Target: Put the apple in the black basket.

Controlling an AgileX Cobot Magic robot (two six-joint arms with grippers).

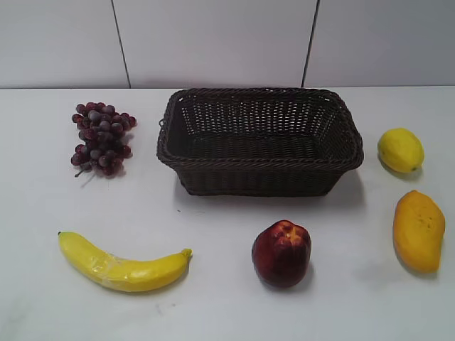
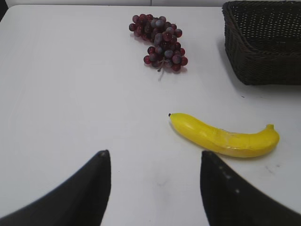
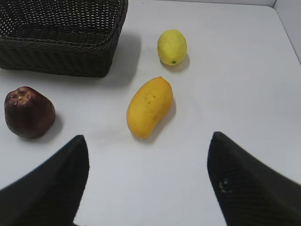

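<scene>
The dark red apple (image 1: pixel 281 253) stands on the white table in front of the black basket (image 1: pixel 259 170), a little right of its middle. It also shows at the left of the right wrist view (image 3: pixel 29 112), with the basket (image 3: pixel 61 59) behind it. The basket's corner shows in the left wrist view (image 2: pixel 263 61). The basket holds nothing. My left gripper (image 2: pixel 155 153) is open and empty above bare table, left of the banana. My right gripper (image 3: pixel 148 139) is open and empty, with the apple ahead to its left. Neither gripper shows in the exterior view.
A grape bunch (image 1: pixel 102 136) lies left of the basket, a banana (image 1: pixel 124 265) at the front left, a lemon (image 1: pixel 400 150) right of the basket and a mango (image 1: pixel 419 230) at the front right. A white tiled wall stands behind the table.
</scene>
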